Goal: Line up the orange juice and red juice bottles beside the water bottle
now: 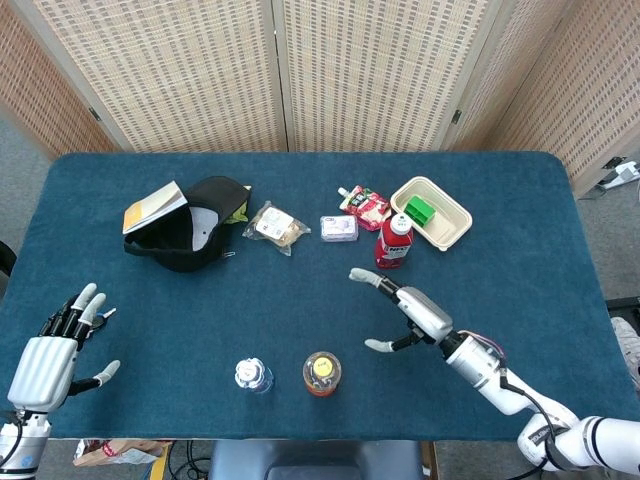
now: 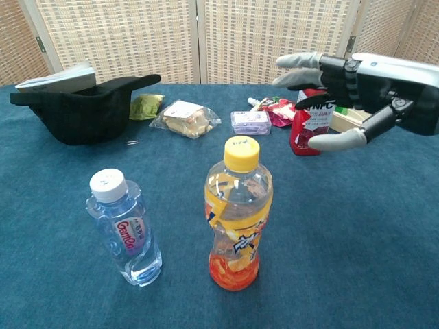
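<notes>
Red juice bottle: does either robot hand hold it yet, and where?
No. The right robot hand is open short of the red juice bottle, and the left robot hand is open and empty.

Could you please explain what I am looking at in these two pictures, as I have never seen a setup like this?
This is a two-armed robot with human-like hands at a blue table. One picture looks down from its head, the other forward from its chest. The right hand is open, held toward the red juice bottle without touching it. The left hand is open at the table's near corner, holding nothing. Near the robot stand the water bottle and, beside it, the orange juice bottle. Farther back lie a black cap, a book, snack packets and a food tray.
</notes>
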{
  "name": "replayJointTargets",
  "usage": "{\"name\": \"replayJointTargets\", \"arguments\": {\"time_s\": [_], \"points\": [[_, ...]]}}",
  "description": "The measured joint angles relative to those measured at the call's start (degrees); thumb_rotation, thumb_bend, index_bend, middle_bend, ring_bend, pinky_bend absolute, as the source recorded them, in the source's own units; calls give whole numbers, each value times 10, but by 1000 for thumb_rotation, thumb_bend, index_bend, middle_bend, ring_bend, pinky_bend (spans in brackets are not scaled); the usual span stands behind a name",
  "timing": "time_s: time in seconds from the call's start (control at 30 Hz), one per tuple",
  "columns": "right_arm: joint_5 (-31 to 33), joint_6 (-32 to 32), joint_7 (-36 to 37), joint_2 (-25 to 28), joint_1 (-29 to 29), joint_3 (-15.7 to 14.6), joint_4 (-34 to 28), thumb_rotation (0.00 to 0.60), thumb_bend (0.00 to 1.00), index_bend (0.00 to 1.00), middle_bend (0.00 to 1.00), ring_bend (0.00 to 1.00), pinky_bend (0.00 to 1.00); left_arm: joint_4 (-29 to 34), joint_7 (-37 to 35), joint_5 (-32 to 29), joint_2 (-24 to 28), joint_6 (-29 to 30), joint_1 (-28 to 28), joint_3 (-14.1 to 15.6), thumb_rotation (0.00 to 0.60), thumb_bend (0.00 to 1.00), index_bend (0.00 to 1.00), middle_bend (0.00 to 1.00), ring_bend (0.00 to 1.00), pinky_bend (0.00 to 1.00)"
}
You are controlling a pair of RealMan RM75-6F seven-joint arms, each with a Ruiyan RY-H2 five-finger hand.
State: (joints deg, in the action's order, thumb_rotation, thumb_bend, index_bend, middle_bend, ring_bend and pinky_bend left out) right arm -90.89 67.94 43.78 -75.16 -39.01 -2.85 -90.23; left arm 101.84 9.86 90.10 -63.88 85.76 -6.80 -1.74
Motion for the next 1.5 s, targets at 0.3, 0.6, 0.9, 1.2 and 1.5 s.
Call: {"name": "replayJointTargets", "arguments": {"time_s": [0.3, 0.6, 0.9, 1.2, 1.5], "points": [[78, 47, -146, 4, 47, 65, 3, 600, 12, 0, 80, 11, 106, -1, -2, 0, 1, 2, 1, 0, 600, 161, 37, 11, 46, 153], [151, 34, -151, -6, 61, 117, 35, 600, 0, 0, 63, 10, 106, -3, -2, 4, -2, 1, -1, 0, 600, 161, 37, 11, 46, 153], [196, -50, -93, -47, 44, 153, 104, 600, 0, 0, 62, 10, 106, 3, 6, 5, -1, 0, -3, 0, 600, 161, 37, 11, 46, 153], [211, -131, -39, -103, 12, 174, 188, 600, 0, 0, 62, 9, 106, 12, 13, 8, 3, 7, 2, 2, 600, 161, 37, 11, 46, 153], [216, -172, -2, -154, -6, 189, 271, 600, 0, 0, 63, 9, 106, 15, 17, 8, 5, 11, 5, 2, 600, 161, 37, 11, 46, 153]]}}
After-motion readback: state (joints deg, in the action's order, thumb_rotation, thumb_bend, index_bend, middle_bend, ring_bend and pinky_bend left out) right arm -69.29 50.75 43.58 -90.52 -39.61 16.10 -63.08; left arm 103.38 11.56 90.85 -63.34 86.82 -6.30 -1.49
